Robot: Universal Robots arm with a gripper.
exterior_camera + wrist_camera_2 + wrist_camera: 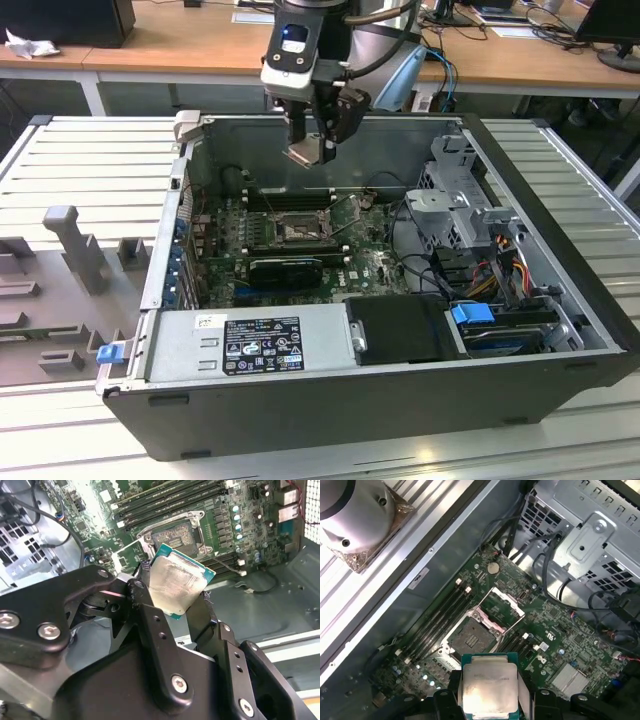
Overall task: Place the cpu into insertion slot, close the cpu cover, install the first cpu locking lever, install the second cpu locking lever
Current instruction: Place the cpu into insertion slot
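Observation:
My gripper [308, 148] hangs above the open computer case, shut on the cpu [303, 154], a pale silvery square chip with a green edge. In both wrist views the cpu [178, 582] [489, 687] sits between the black fingers [150, 617], held by its edges. Below it on the green board lies the insertion slot [298, 229] [175, 536] [470, 639], its dark centre uncovered. The cpu cover [504, 605] [126, 556] stands swung open beside the slot. The chip is well above the board and touches nothing else.
Long black memory slots [440, 615] flank the socket. A black card [285, 270] lies in front of it. The drive cage [455, 200] with cables sits at the exterior view's right, the power supply [250, 345] at the front. Case walls [330, 400] surround the board.

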